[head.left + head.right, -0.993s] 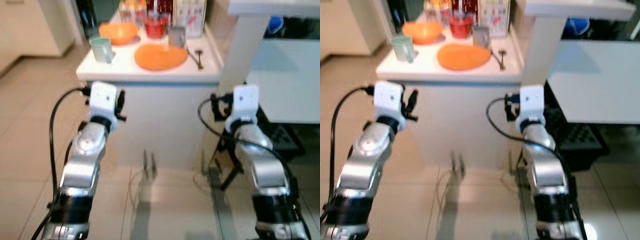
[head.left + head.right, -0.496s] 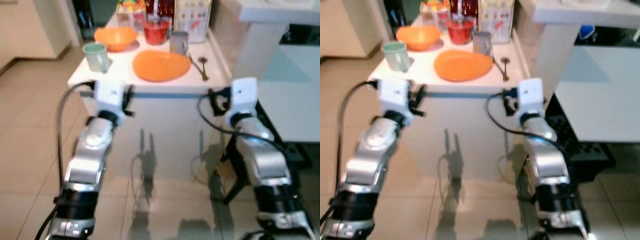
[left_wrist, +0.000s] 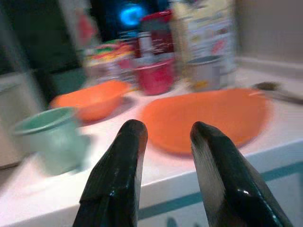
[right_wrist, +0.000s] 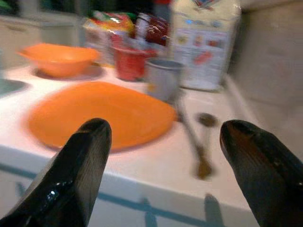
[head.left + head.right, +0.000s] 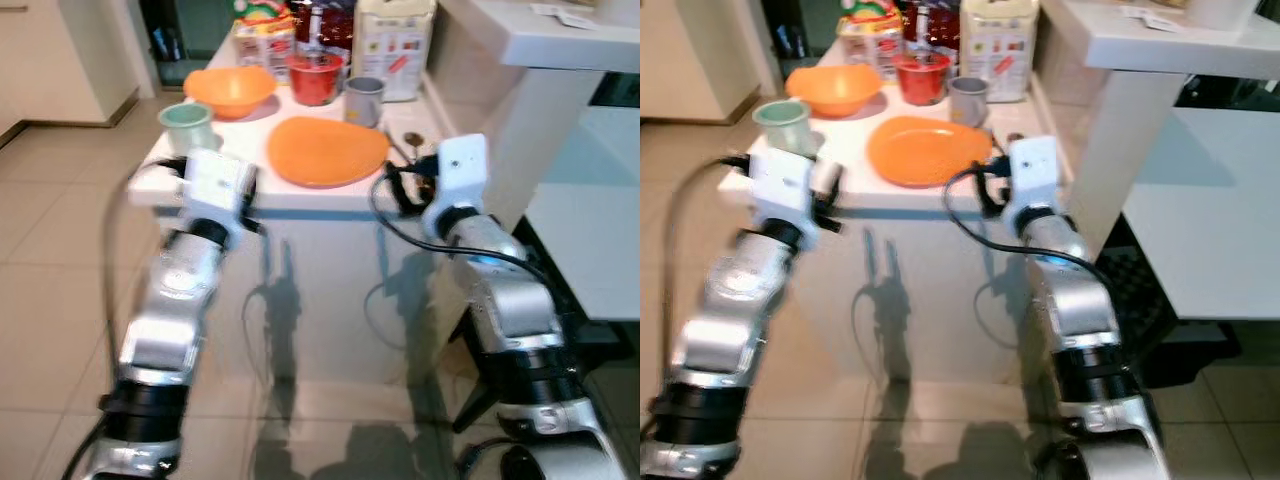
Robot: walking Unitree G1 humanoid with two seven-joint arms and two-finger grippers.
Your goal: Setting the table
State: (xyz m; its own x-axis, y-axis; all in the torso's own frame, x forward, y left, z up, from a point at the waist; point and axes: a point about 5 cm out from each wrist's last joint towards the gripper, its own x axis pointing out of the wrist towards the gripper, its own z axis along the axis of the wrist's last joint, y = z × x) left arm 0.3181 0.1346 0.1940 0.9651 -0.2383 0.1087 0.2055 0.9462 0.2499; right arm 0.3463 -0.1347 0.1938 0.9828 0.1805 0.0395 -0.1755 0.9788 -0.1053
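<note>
A small white table (image 5: 300, 200) stands right in front of me. On it lie an orange plate (image 5: 325, 150), an orange bowl (image 5: 232, 88), a pale green cup (image 5: 187, 122), a red cup (image 5: 315, 80), a grey metal cup (image 5: 363, 97) and a spoon (image 5: 412, 143). Both arms are raised to the table's front edge. My left gripper (image 3: 166, 135) is open and holds nothing, just short of the edge between the green cup (image 3: 49, 139) and the plate (image 3: 208, 113). My right gripper (image 4: 164, 127) is wide open, pointing at the plate (image 4: 99, 111) and spoon (image 4: 201, 142).
Cartons and jars (image 5: 395, 45) crowd the back of the table. A tall white counter (image 5: 560, 40) rises close on the right, with a lower white surface (image 5: 590, 250) beneath it. Tiled floor (image 5: 60, 250) lies open to the left.
The view has drawn closer to the table. Both arms have come forward to the table's front edge, the right wrist now beside the plate.
</note>
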